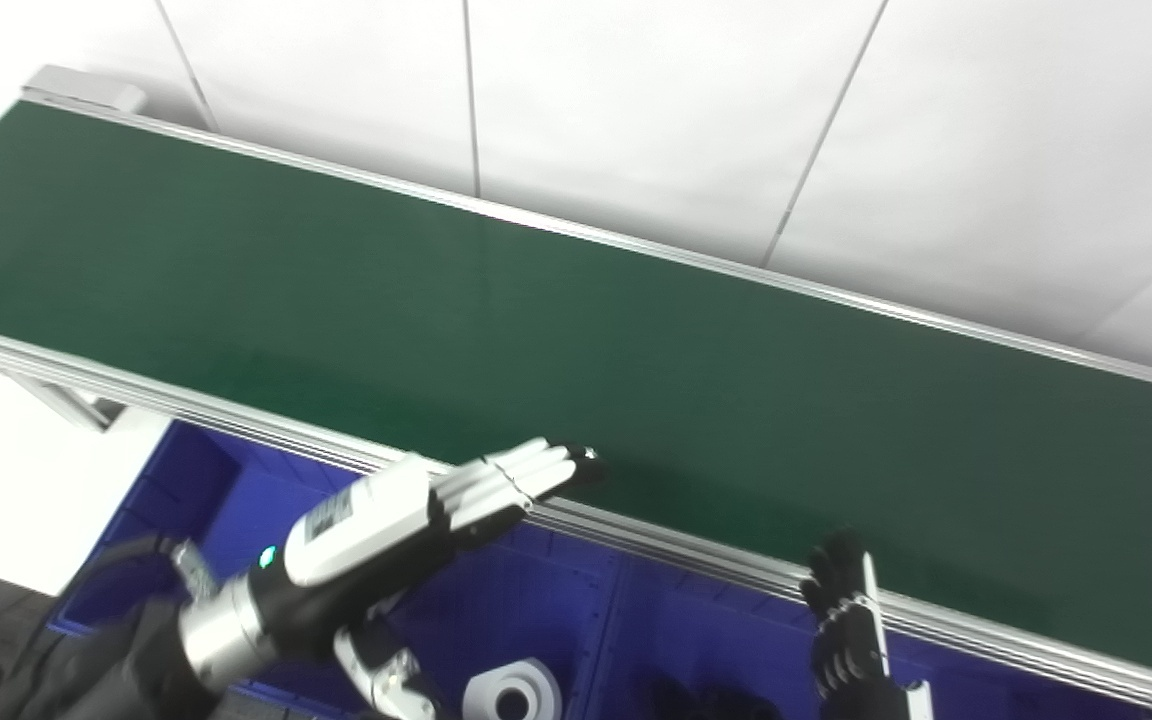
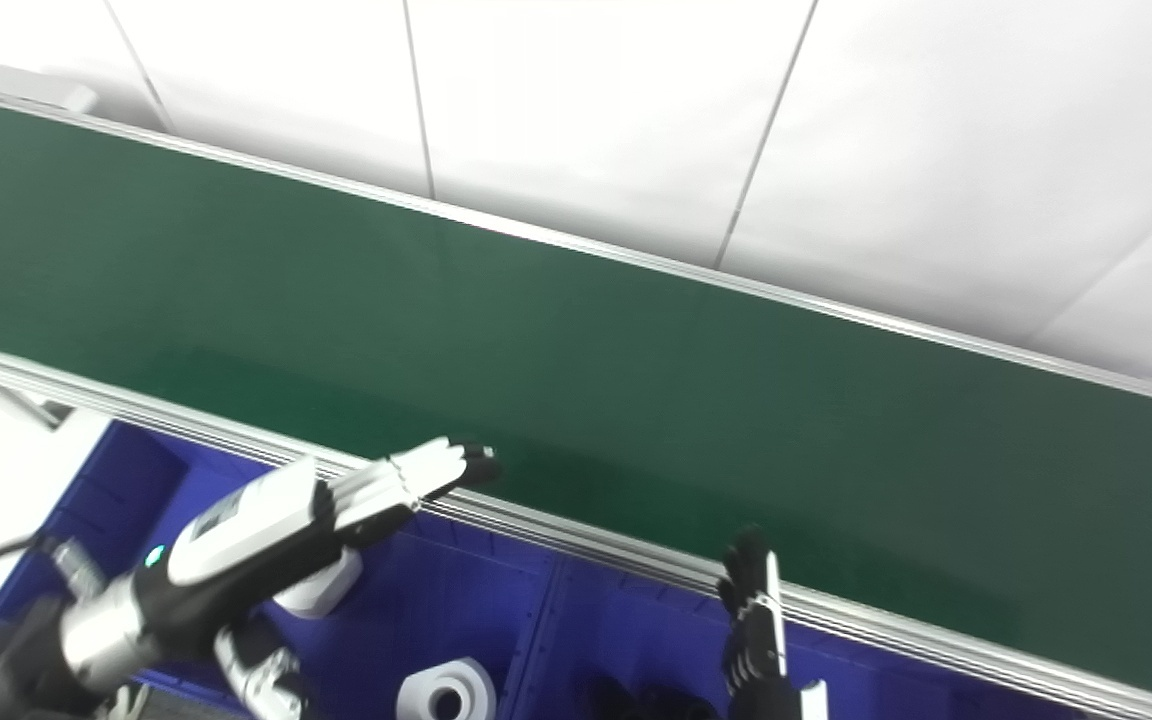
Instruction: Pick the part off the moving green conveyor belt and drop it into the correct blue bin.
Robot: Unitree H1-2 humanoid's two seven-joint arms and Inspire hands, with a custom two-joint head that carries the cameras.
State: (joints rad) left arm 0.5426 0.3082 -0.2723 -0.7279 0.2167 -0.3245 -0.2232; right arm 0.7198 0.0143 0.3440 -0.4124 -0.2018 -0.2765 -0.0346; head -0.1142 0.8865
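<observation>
The green conveyor belt runs diagonally from upper left to lower right, and no part shows on it. My left hand is open, its fingers stretched flat and reaching just over the belt's near rail, holding nothing. At the bottom my right hand stands with fingers pointing up across the near rail, open and empty. Below the rail sit the blue bins. A white round part with a hole lies in the bin under my left hand. A second white part shows there behind my left hand.
Dark parts lie in the adjoining bin compartment, cut off by the picture's bottom edge. A white panelled wall stands behind the belt. The belt's silver near rail runs beneath the fingers of both hands.
</observation>
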